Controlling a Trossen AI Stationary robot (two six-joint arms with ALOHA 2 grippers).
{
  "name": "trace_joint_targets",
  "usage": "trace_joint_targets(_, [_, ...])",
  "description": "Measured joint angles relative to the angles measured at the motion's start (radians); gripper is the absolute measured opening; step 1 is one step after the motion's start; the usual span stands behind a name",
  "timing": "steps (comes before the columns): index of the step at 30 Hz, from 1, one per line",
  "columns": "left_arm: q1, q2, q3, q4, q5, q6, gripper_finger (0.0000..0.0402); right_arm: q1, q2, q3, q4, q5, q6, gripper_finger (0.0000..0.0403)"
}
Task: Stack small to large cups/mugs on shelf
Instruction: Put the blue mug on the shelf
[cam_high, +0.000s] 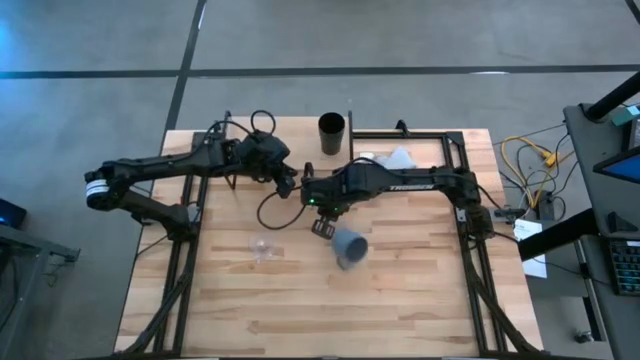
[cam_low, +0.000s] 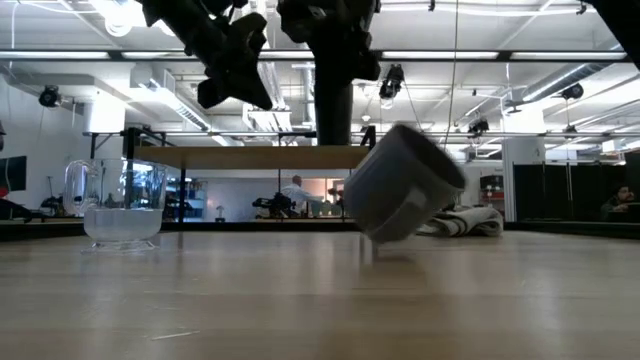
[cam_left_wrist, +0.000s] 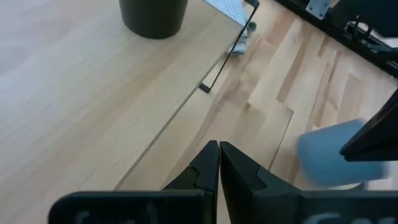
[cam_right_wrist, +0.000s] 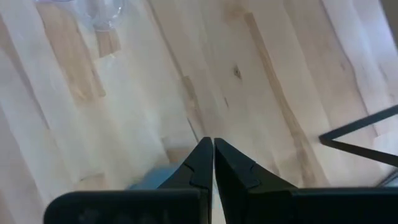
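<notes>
Three vessels stood out: one small clear glass cup (cam_high: 262, 246), one blue-grey mug (cam_high: 350, 246) and one tall black cylindrical cup (cam_high: 331, 133), plus one crumpled light grey cloth (cam_high: 397, 158).

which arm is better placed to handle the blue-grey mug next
Right, likely. The right pincer sits right at the tilted blue-grey mug, fingers together. The left pincer is farther off, near the shelf holding the black cup.

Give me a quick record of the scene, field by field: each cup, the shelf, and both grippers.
black cup: upright on the shelf
blue-grey mug: tilted on the tabletop, below the right gripper
glass cup: upright on the tabletop, apart from the mug
left gripper: shut, empty, above the shelf edge
right gripper: shut, above the mug
cloth: on the tabletop
</notes>
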Motion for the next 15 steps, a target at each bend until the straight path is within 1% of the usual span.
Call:
trace_joint_targets(3, [-0.006, 0.000, -0.015, -0.002, 0.000, -0.001, 0.0000, 0.000, -0.002, 0.001, -0.009, 0.025, 0.009, 0.0008])
trace_joint_targets(6, [-0.015, -0.004, -0.023, -0.002, 0.000, -0.003, 0.0000, -0.002, -0.011, 0.000, -0.039, 0.024, 0.050, 0.0008])
trace_joint_targets(10, [-0.033, -0.005, -0.023, 0.000, 0.000, -0.003, 0.0000, 0.017, -0.037, 0.000, -0.081, 0.024, 0.061, 0.0008])
trace_joint_targets(12, [-0.045, -0.006, -0.022, 0.008, 0.000, -0.003, 0.0000, 0.029, -0.038, 0.000, -0.114, 0.013, 0.098, 0.0008])
trace_joint_targets(15, [-0.070, -0.008, -0.022, 0.035, 0.016, -0.003, 0.0000, 0.047, -0.038, -0.001, -0.179, -0.044, 0.144, 0.0008])
